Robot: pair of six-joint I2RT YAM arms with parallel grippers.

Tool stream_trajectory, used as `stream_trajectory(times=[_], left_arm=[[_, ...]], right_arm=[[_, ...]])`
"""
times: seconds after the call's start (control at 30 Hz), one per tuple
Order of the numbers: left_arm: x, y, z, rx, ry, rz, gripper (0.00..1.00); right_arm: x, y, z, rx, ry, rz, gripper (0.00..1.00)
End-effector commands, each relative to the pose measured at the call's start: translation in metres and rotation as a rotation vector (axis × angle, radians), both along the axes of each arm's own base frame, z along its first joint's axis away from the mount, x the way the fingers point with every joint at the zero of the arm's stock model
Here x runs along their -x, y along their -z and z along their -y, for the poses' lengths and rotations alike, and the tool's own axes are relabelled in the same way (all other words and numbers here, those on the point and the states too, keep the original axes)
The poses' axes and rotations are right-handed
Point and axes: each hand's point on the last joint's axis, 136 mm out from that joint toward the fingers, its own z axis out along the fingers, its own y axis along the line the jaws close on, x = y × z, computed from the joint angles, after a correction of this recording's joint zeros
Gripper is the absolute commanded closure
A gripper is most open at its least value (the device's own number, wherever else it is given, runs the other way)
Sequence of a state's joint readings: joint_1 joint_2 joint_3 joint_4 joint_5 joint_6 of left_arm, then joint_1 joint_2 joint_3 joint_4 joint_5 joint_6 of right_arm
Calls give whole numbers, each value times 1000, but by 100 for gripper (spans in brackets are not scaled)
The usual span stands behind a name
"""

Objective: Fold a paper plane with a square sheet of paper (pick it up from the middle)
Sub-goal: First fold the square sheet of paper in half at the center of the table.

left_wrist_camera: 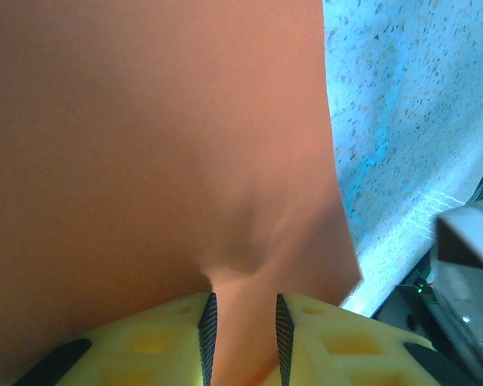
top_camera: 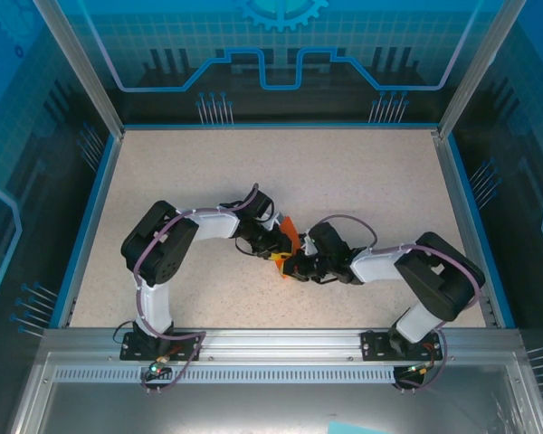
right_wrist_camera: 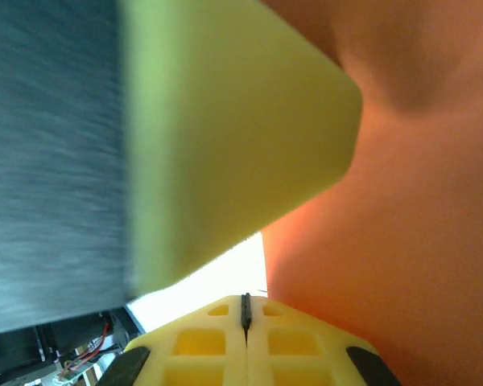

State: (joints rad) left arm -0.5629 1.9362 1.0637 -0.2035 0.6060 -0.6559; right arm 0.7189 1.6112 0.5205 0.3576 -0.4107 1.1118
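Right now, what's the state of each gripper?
Left gripper: partly open at the paper plane.
Right gripper: closed; whether it grips anything cannot be told.

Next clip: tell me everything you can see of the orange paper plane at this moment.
The paper plane is bright orange, thin, matte paper. From above it is a small angled piece near the middle of the table, between both grippers. Close up it is a broad smooth sheet with a straight edge, puckered just ahead of the left gripper's parted black pads. The right gripper is shut beside it; whether it touches is unclear.
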Motion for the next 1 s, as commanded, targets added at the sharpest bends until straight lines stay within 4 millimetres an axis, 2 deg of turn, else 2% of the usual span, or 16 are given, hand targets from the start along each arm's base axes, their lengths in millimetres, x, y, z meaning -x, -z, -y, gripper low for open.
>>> stream_trajectory(times=[0.0,0.13,0.3,0.6,0.83,0.97], left_arm=[[3,5,-10,-16,-23,-28,71],[2,4,-9,-12,-21,-26,71],[-1,2,-11,-11,-23,-20,71],[-27,-2,-18,-14,-44,6,70],[-48,1,-25,-28,-41,23,70],[-52,7,-32,-41,-40,25,70]], right_arm=[[3,9,-3,24,13,-3,100],[6,26,2,76,18,-28,100],[15,41,19,181,21,-73,100],[35,65,38,316,-20,-162,100],[36,69,46,362,-23,-176,100],[36,69,48,371,-12,-176,100]])
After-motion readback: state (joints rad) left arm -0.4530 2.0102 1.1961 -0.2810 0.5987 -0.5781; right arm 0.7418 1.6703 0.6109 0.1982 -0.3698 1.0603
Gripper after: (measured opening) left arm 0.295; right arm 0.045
